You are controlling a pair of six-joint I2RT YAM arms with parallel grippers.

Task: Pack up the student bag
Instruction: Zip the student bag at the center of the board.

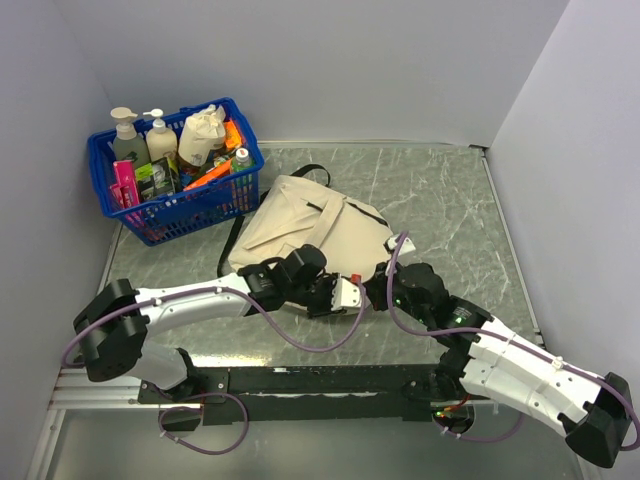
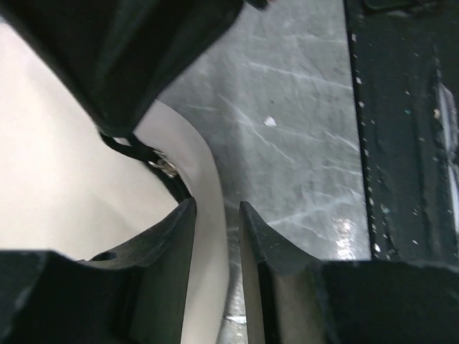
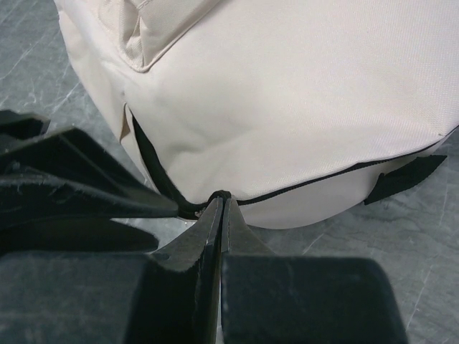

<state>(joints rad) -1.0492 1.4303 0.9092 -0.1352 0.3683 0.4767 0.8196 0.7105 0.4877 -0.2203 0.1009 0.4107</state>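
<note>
Presently, item by item.

Item one, student bag (image 1: 312, 222): lies flat in the middle of the table (image 1: 450, 200), front pocket up, its rounded near end toward my bases. It looks closed from what I can see. I judge that nothing is packed yet, so opening it comes first.

Item two, my right gripper (image 3: 221, 199): fingers pressed together, tips set on the black zipper trim (image 3: 323, 179) at the bag's near edge. I judge it is placed there to take hold of the zipper. Whether a pull is caught between the tips is hidden.

Item three, my left gripper (image 2: 217, 206): fingers narrowly apart, with the cream edge of the bag running up into the gap, not clamped as far as I can tell. It sits just beside the right one, probably to pin the fabric so the zip has something to pull against.

Item four, blue basket (image 1: 215, 205): far-left corner, just beyond the bag, stocked with pump bottles (image 1: 125, 135), a small cloth pouch (image 1: 203, 135) and bright oddments. Well apart from both grippers.

Risk noted: the soft fabric may bunch and slide rather than open.
</note>
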